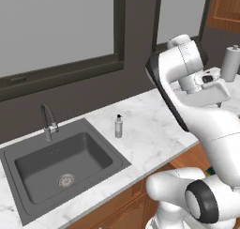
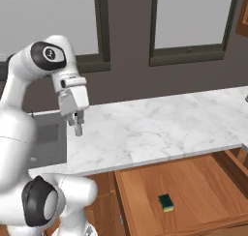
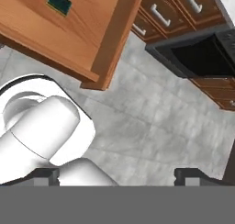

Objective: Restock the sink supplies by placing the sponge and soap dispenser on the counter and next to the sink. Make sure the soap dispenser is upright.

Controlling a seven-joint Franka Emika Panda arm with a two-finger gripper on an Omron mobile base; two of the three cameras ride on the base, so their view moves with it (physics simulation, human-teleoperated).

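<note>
My fingers (image 2: 77, 125) hang spread wide with nothing between them, above the floor in front of the long white marble worktop (image 2: 160, 128) with its soft grey veins. In the hand view the two dark tips (image 3: 190, 175) stand far apart over a grey stone-tiled floor (image 3: 151, 122).

The small slim pale grey soap bottle with a black pump top (image 1: 118, 126) stands upright on the worktop, just beside the right rim of the dark grey square sink (image 1: 58, 164), which has a round metal drain and a slim curved metal faucet (image 1: 48, 122).

The small rectangular sponge, yellow below and dark green on top (image 2: 165, 202), lies flat inside an open smooth brown wooden drawer (image 2: 193, 186) under the worktop. Behind the worktop, a dark wall carries pale windows in dark frames (image 1: 56, 31).
</note>
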